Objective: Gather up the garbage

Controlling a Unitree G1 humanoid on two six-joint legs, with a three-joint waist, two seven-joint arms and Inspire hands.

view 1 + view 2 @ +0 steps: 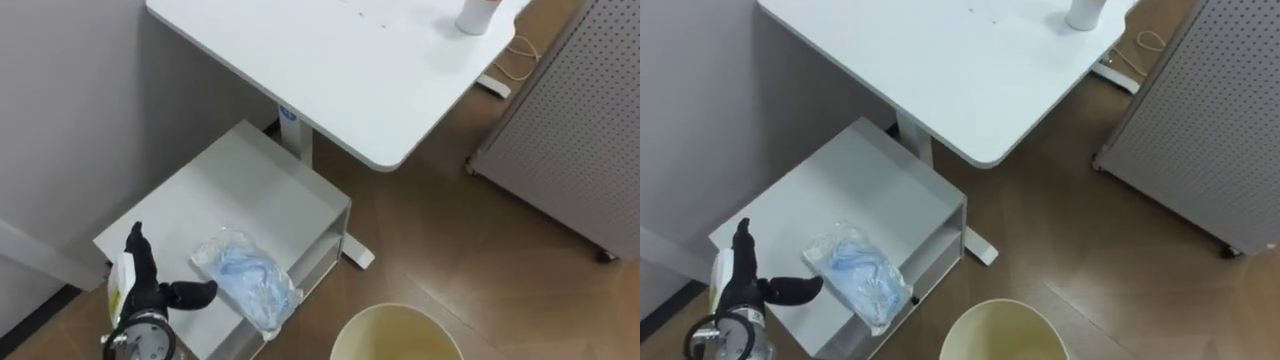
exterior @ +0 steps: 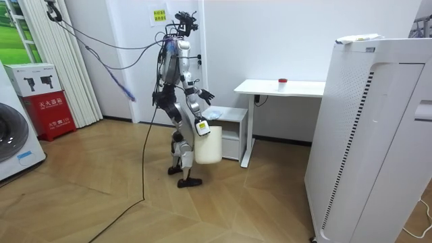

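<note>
Garbage lies on top of the low white open-fronted cabinet (image 1: 232,185): a crumpled clear plastic bag with pale blue material inside (image 1: 245,278), near the cabinet's front edge. My left hand (image 1: 150,288) hangs over the cabinet's near left corner, just beside the bag, with its fingers straight and spread and its thumb stuck out toward the bag; it holds nothing. Below the cabinet's front a round cream-coloured plastic bin (image 1: 395,335) shows its open mouth. In the room view my right hand (image 2: 200,127) is down at that bin's rim, and I cannot tell how its fingers are set. I stand facing the cabinet, which is tucked under the end of a white rectangular desk (image 1: 330,70); a small white cup (image 1: 475,15) stands on the desk's far side.
</note>
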